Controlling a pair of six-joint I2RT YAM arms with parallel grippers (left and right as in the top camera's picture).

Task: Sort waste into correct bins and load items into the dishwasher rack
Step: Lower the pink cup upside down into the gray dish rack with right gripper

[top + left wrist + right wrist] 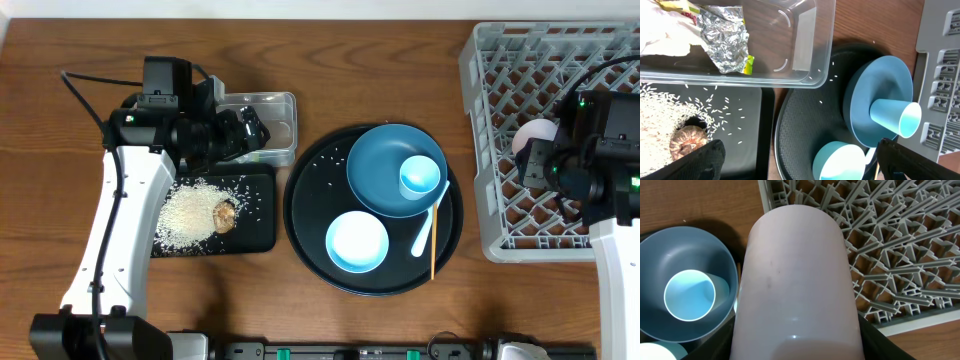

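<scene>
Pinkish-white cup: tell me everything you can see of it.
The pinkish-white cup looks like smooth, slightly glossy plastic: a plain tapered cylinder with faint smudges and no handle. It is side-on to the wrist camera, gripped in the right end effector, whose dark fingers flank its lower sides. From overhead it is above the left part of the grey dishwasher rack. Whether it touches the lattice cannot be told.

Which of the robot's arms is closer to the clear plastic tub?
The left arm: its open jaws hang over one end of the tub. The right arm is far off on the other side, over the rack, its jaws around a pinkish cup.
</scene>
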